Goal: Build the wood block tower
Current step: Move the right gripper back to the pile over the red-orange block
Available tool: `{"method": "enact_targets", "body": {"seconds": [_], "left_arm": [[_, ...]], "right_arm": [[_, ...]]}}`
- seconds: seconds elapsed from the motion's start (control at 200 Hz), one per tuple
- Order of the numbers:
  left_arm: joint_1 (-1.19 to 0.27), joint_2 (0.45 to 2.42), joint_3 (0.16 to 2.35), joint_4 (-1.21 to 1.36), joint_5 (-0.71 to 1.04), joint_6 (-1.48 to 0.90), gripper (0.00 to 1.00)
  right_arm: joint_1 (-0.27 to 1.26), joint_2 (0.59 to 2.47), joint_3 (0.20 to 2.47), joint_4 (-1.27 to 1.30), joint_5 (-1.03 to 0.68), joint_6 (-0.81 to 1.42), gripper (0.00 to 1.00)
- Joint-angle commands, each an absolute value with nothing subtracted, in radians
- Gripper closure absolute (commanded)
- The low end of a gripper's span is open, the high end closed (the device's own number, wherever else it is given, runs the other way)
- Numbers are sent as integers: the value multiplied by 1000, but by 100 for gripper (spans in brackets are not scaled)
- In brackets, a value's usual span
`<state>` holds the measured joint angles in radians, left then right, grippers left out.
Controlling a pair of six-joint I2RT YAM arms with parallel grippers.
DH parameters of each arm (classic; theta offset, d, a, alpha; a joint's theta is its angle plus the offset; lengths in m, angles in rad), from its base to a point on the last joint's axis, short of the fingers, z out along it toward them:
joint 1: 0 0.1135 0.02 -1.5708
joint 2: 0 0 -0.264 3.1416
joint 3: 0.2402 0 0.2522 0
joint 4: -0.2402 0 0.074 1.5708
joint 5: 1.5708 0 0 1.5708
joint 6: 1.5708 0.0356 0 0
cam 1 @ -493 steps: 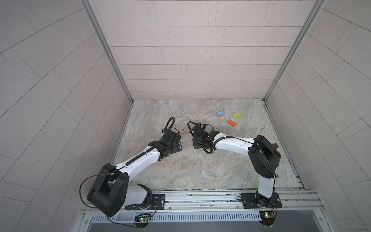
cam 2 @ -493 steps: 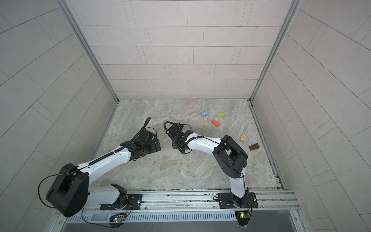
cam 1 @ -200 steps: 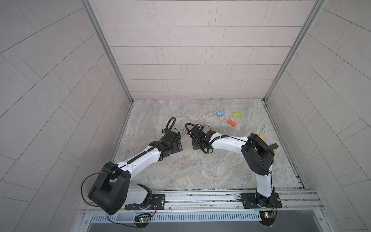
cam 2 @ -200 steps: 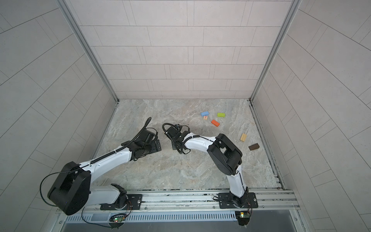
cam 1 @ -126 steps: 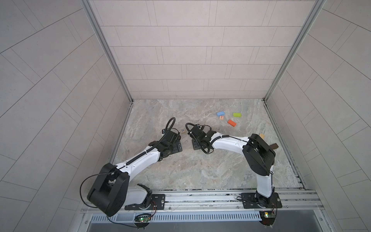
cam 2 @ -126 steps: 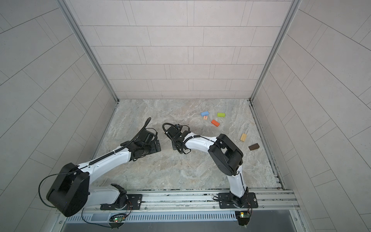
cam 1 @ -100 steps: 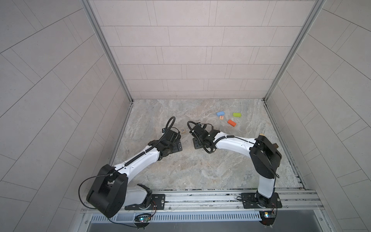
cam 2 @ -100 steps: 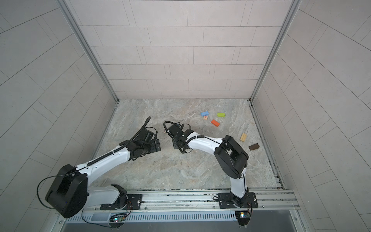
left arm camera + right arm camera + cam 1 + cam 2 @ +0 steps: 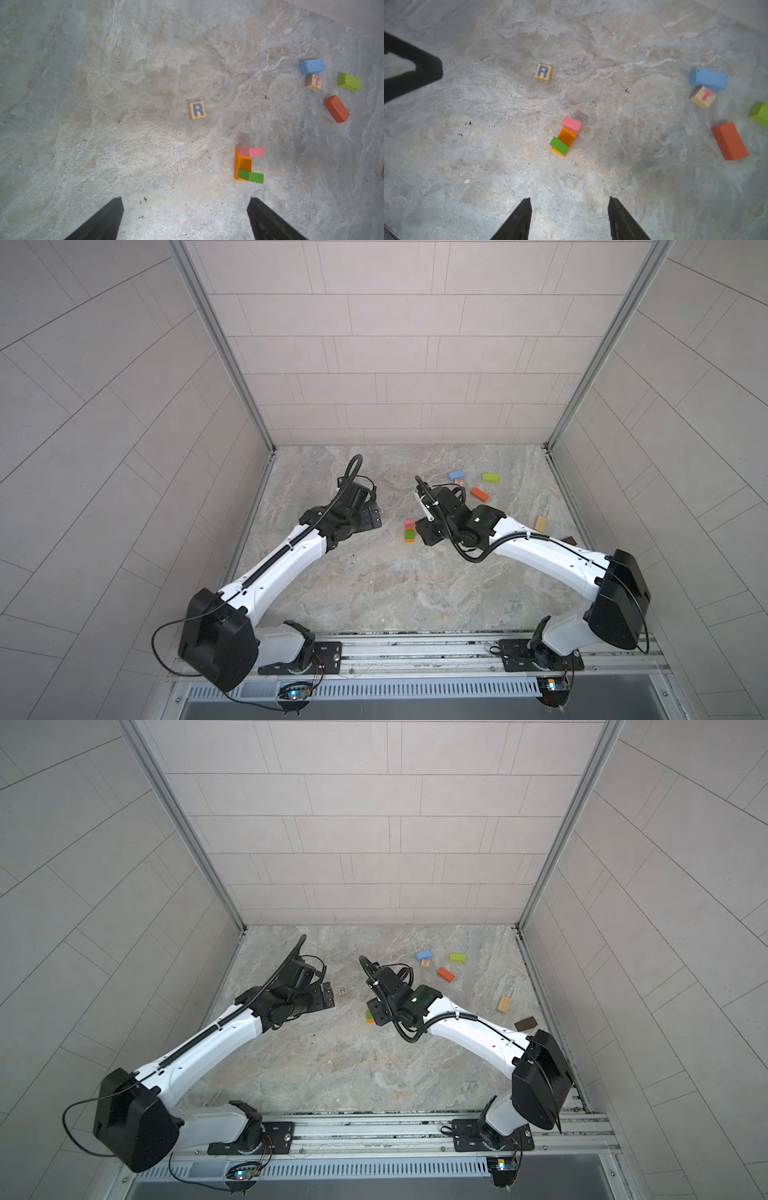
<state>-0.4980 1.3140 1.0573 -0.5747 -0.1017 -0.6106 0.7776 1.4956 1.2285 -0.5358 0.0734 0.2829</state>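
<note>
The tower (image 9: 409, 529) stands mid-desk (image 9: 374, 585): one flat orange base (image 9: 566, 138), its long axis running from front rail (image 9: 415, 649) toward the back wall (image 9: 395, 364), one pink block (image 9: 572, 124) on the far end, one green block (image 9: 559, 145) on the near end. Open desk lies between it and the rail. Seven lie loose: R cube (image 9: 343, 991), T cube (image 9: 459, 482), blue block (image 9: 457, 476), lime block (image 9: 491, 477), red-orange block (image 9: 479, 494), plus tan block (image 9: 541, 524) and dark brown block (image 9: 525, 1024) near the right wall (image 9: 665, 448). Left jaws and right jaws both stand spread, empty
</note>
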Motion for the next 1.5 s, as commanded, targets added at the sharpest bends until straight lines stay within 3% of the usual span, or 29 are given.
{"method": "enact_targets", "body": {"seconds": [0.0, 0.255, 0.51, 0.906, 1.496], "left_arm": [[-499, 1378, 1156, -650, -110, -558, 0], [-497, 1574, 1381, -673, -46, -539, 0], [-495, 1759, 1540, -684, -19, -553, 0], [-494, 1872, 1618, -733, -17, -542, 0], [-491, 1818, 1548, -705, -4, -566, 0]], "right_arm": [[699, 1470, 1258, -569, 65, 119, 39], [316, 1617, 1317, -467, -249, 210, 37], [154, 1877, 1527, -485, -229, 240, 34], [43, 2124, 1750, -586, -215, 221, 31], [32, 2196, 1753, -640, -263, 207, 31]]}}
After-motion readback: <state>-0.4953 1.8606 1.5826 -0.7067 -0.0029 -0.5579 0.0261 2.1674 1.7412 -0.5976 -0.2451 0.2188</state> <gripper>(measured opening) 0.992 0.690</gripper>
